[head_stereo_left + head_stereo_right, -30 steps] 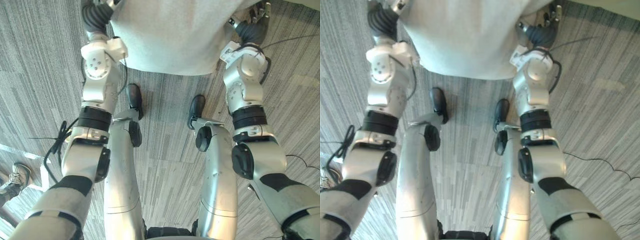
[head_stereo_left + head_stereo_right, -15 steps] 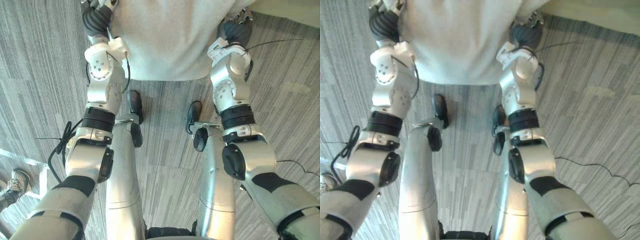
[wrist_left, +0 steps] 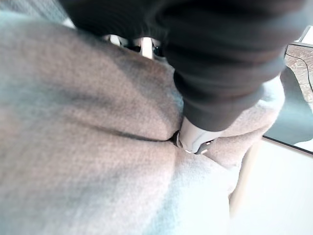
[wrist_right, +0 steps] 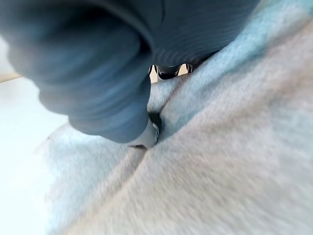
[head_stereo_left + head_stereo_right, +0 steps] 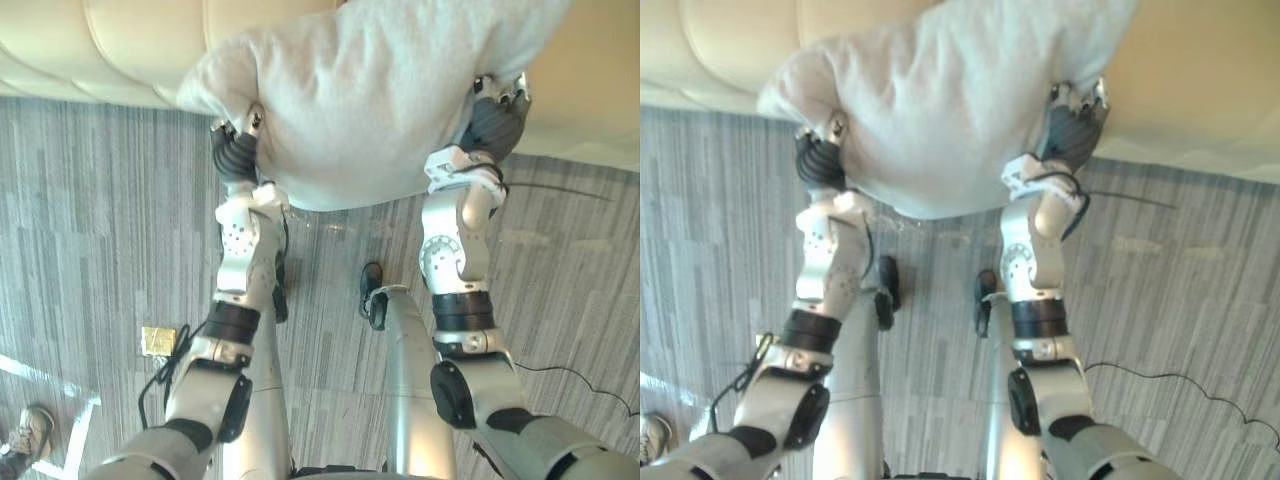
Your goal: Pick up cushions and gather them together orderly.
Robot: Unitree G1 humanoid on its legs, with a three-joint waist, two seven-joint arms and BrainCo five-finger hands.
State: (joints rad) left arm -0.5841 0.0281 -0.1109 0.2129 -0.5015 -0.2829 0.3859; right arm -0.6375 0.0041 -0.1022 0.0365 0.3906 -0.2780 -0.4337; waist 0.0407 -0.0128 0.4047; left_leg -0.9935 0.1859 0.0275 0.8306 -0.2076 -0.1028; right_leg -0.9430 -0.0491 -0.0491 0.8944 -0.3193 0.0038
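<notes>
We hold the large light-grey fabric cushion (image 5: 370, 90) crosswise before the cream padded sofa (image 5: 130, 45), left hand (image 5: 238, 152) and right hand (image 5: 495, 120) each pinching one end.

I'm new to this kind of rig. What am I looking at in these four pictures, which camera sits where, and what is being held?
This is a humanoid robot on two legs. The two wide pictures come from a stereo camera on its head, looking down past its arms. The two close ones come from cameras on its wrists. Its left hand and right hand grip a pale grey cushion from either side, thumbs pressed into the cloth, and hold it up in front of a cream sofa. Below lies grey carpet; a person's shoe shows at its edge.
</notes>
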